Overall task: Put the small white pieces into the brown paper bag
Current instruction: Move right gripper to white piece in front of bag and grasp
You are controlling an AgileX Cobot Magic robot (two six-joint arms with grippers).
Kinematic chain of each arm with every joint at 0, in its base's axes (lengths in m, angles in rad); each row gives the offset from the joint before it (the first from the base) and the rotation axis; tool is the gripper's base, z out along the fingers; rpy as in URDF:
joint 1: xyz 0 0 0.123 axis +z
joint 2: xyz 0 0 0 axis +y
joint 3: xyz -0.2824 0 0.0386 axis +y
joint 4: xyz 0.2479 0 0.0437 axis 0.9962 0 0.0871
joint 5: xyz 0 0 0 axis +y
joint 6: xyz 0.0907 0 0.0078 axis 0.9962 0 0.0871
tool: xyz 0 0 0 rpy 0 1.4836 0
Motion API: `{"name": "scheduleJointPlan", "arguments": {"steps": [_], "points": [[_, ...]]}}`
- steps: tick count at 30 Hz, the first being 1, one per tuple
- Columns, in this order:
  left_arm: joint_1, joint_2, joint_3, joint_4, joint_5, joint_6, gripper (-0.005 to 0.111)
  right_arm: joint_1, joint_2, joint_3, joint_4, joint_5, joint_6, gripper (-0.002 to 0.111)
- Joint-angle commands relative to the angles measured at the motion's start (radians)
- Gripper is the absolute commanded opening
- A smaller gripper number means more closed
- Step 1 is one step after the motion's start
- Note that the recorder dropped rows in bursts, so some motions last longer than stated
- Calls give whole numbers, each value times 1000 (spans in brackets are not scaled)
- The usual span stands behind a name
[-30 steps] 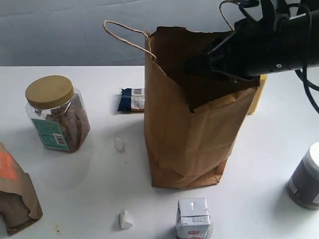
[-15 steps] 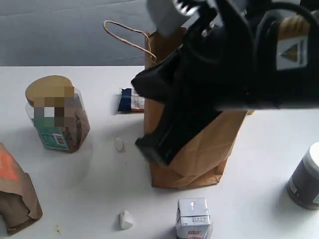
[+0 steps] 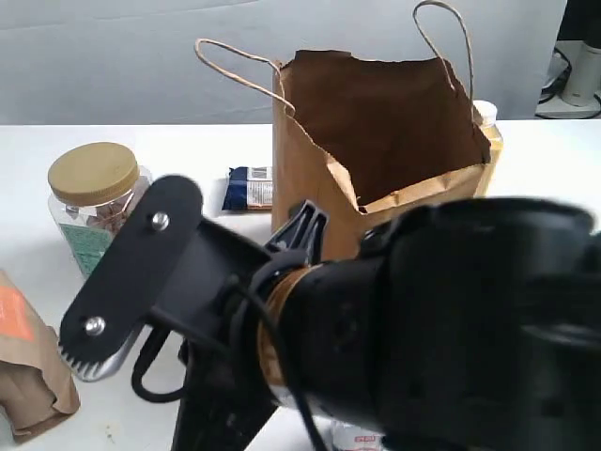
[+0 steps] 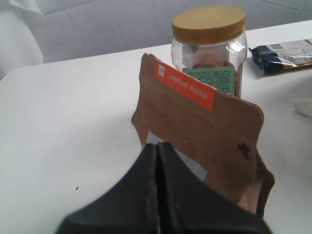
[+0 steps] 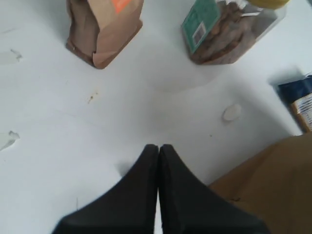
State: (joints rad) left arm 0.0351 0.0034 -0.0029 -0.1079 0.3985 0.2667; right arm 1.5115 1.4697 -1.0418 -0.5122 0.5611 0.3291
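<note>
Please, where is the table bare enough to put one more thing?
Free: the table between the brown pouch, the snack jar and the brown paper bag, holding only one small white piece. Crowded: around the blue packet.

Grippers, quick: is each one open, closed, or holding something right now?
Left gripper: jaws closed, nothing between them.
Right gripper: jaws closed, nothing between them.

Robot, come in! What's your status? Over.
Left gripper shut, right gripper shut, nothing held. Two small white pieces on table, outside brown paper bag. Arm blocks most of exterior view.
</note>
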Motion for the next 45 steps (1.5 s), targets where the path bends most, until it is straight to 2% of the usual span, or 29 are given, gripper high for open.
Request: {"name": "scheduleJointPlan", "arguments": {"steps": [1,4,11,13,16,25,32,40,42,45], "points": [[-8,-3,3,-9,-6,-2,0,2,86,-3,45,-26,19,0],[-8,-3,3,-9,-6,-2,0,2,133,-6,81,-55,19,3],[-8,-3,3,-9,-6,-2,0,-37,250,-105,105,22,96,35],[-8,-3,3,-9,-6,-2,0,-62,286,-139,121,77,128,39],[-8,-3,3,-9,-6,-2,0,-106,350,-182,188,130,122,39],[-8,-3,3,-9,-6,-2,0,-206,478,-194,351,94,40,39],[-8,-3,3,-9,-6,-2,0,-213,513,-194,479,52,-43,39],[-8,-3,3,-9,-6,-2,0,-213,554,-194,512,88,-80,39],[-8,-3,3,-9,-6,-2,0,-213,562,-194,523,89,-95,33],[-8,-3,3,-9,-6,-2,0,-209,557,-194,521,93,-97,10]]}}
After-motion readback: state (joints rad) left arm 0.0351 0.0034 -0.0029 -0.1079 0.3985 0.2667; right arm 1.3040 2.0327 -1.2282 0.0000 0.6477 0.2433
